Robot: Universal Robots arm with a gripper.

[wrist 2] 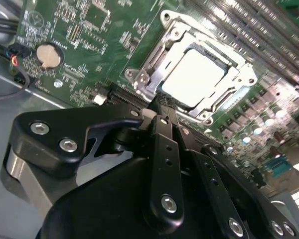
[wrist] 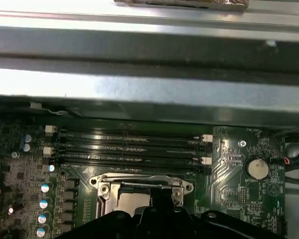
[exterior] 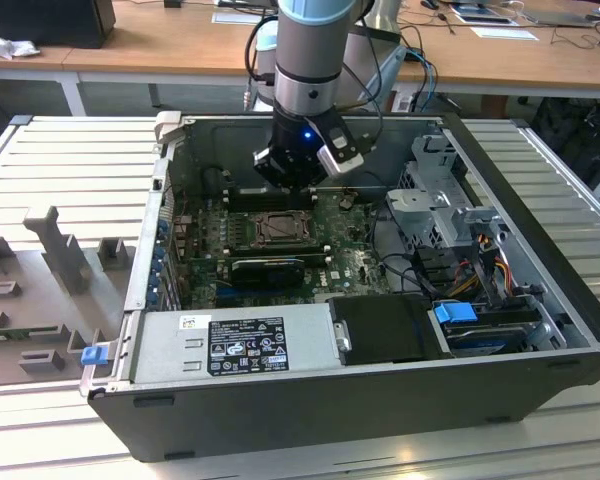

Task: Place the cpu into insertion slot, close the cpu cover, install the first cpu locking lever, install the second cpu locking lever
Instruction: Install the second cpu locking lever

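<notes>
An open computer case (exterior: 310,400) lies on a ribbed grey metal bench (exterior: 70,170), with wooden desks (exterior: 140,55) behind it. Nearest in the exterior view sits the boxy grey power supply (exterior: 230,343) with its printed label, and beyond it the green motherboard (exterior: 352,262), dense with small components.

In the second wrist view the gripper (wrist 2: 162,102) hangs just above the board, its black matte fingers (wrist 2: 164,149), studded with bright screw heads, drawn together to a narrow tip with nothing between them. That tip sits right at the near edge of the insertion slot (wrist 2: 182,112).

The cpu (wrist 2: 193,77) lies flat inside the slot, a smooth pale square plate with a glare-washed face. The cpu cover (wrist 2: 148,64), a thin silvery stamped-metal frame with a square window, lies down around it; whether its levers are latched cannot be told.

Farther on, in the first wrist view, long narrow black memory slots (wrist: 129,147) run in parallel rows beyond the socket, a round silver coin cell (wrist: 257,168) sits to one side, and the case's plain grey steel wall (wrist: 149,89) rises behind.
</notes>
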